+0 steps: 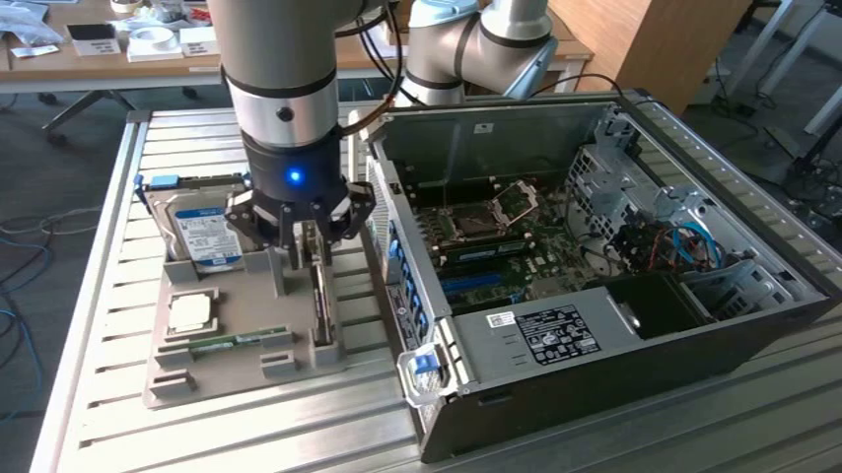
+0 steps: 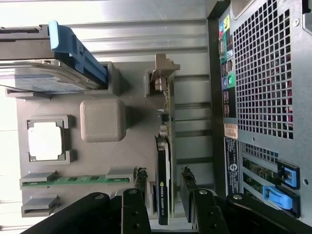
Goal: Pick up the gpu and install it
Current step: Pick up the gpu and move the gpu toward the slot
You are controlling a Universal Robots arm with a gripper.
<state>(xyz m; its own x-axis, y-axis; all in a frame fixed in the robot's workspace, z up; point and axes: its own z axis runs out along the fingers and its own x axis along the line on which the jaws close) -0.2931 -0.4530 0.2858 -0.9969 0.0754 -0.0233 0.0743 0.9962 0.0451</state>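
Lying on its side with the panel off, the computer case [image 1: 632, 325] takes up the exterior view's right, its circuit board facing up. It rests on a slatted metal table [image 1: 118, 434]. The arm [image 1: 283, 79] comes straight down from the top of the exterior view, its wrist vertical and a blue light glowing on it. It ends over a gray tray [image 1: 197, 379] just beside the case. At the tray's far end a hard drive [image 1: 204, 238] stands tilted.

The gpu [image 1: 319, 296] stands on its edge in a slot on the side of the tray nearest the case. The gripper [image 1: 314, 241] points down and straddles it. In the wrist view the two fingers [image 2: 141, 178] sit spread wide, one on each side of the card's black cooler [image 2: 162, 151], with a thin strip of tray showing between each pad and the card, so nothing is held.

A square processor chip [image 1: 193, 313] and a thin memory stick [image 1: 237, 342] lie in other pockets of the tray.

The arm's upper part is cut off by the exterior view's edge. The gripper's dark body does not hide the near end of the card in the wrist view.
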